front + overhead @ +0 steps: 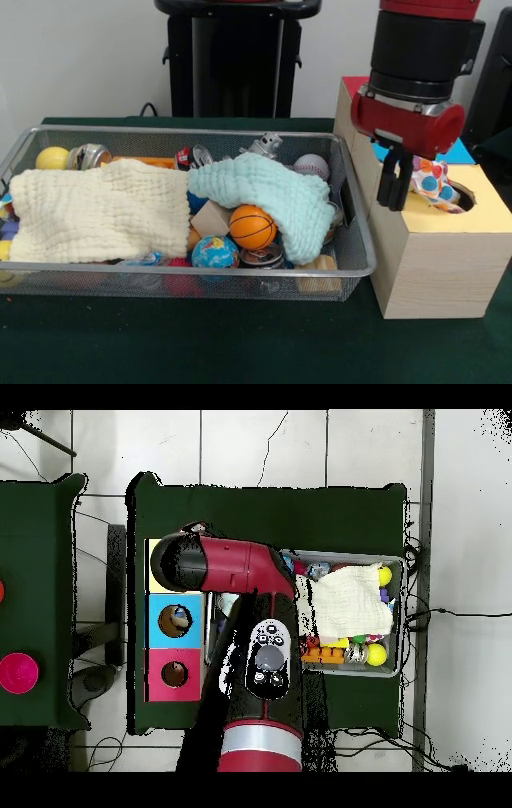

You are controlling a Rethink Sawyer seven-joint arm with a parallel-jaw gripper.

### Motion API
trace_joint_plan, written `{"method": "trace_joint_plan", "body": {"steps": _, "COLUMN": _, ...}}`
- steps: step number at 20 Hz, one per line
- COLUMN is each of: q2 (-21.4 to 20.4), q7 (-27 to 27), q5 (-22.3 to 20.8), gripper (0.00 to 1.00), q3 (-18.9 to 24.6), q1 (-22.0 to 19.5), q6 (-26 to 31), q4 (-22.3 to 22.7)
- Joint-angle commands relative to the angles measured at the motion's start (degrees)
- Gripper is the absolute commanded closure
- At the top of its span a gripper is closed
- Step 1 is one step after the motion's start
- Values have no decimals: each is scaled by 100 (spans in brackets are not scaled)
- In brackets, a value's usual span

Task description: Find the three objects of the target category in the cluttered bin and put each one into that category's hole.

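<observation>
One gripper (pixel 402 182) beside spotted cloth (pixel 430 181) in yellow hole (pixel 466 194), no legible writing

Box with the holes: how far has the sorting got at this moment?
Done: unclear; the overhead view shows something unidentifiable inside the blue hole. In hand: the gripper hangs over the yellow hole, with a polka-dot object at its rim; grip unclear. Left: the bin is full of clutter, partly under a cream cloth and a mint cloth.
</observation>
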Motion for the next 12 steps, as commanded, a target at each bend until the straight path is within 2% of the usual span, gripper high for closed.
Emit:
{"method": "trace_joint_plan", "body": {"steps": 1, "q2": -118, "q7": 443, "q5": 72, "gripper": 100, "q3": 456, "q1": 147, "q6": 57, "q4": 1064}}
{"method": "trace_joint_plan", "body": {"steps": 5, "q2": -137, "q7": 252, "q5": -14, "gripper": 100, "q3": 450, "q1": 156, "q6": 279, "q4": 1148}}
{"method": "trace_joint_plan", "body": {"steps": 12, "q2": -262, "q7": 209, "q5": -83, "gripper": 100, "q3": 393, "q1": 255, "q6": 232, "q4": 1462}}
